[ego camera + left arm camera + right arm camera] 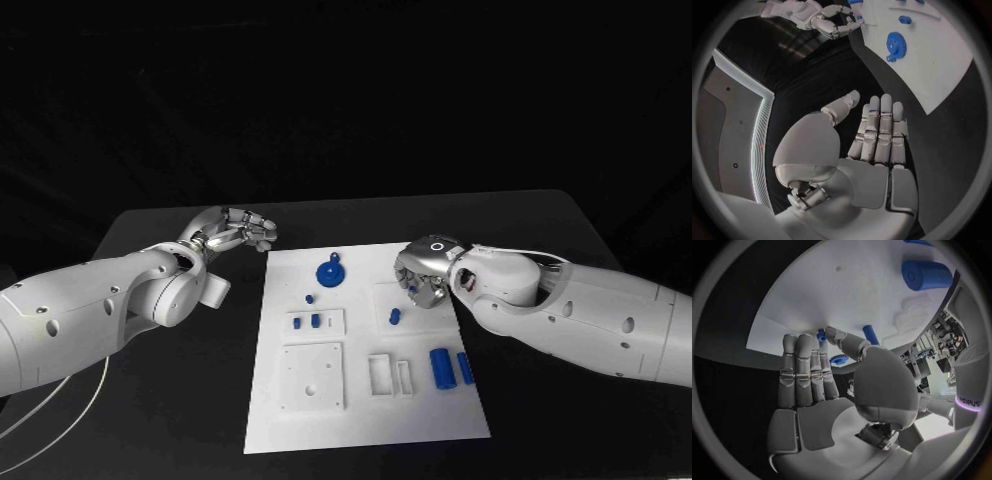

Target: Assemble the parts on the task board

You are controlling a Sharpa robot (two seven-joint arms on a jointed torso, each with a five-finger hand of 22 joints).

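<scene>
Head view, right hand (427, 272) hovering over white board's (361, 420) upper right, hiding parts beneath, grasp unclear, left hand (231, 232) released, fingers apart, above black worktop (173, 400) upper left, blue gear (332, 274) plain.

1. The scene is dim; the black table (173, 400) and the backdrop merge into darkness.
2. The white task board (368, 410) is the brightest surface, evenly lit with faint shadows.
3. Both wrist views bend straight edges and darken towards the rim.
</scene>
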